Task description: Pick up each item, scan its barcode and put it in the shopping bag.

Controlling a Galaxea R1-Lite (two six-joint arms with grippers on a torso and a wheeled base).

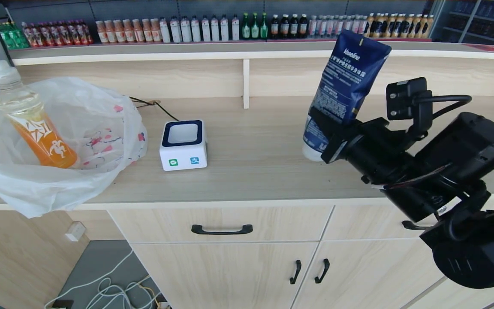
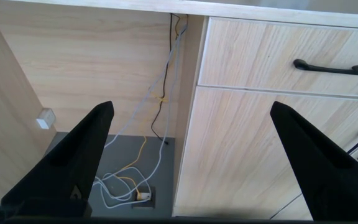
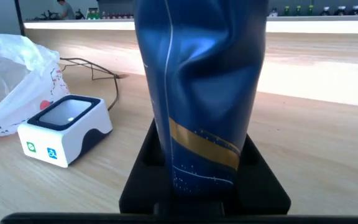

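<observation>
Your right arm, matte black, built of fat cylindrical segments, a boxy black wrist camera on a bracket, a black cable looping out of it, a thin reddish wire at the joint, your left gripper, two plain black fingers tapering like wedges

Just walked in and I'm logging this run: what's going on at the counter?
The right gripper is shut on a blue tube, cap down over the counter, right of the scanner. The shopping bag at the left holds an orange drink bottle. The left gripper is open, low by the cabinet doors.
</observation>
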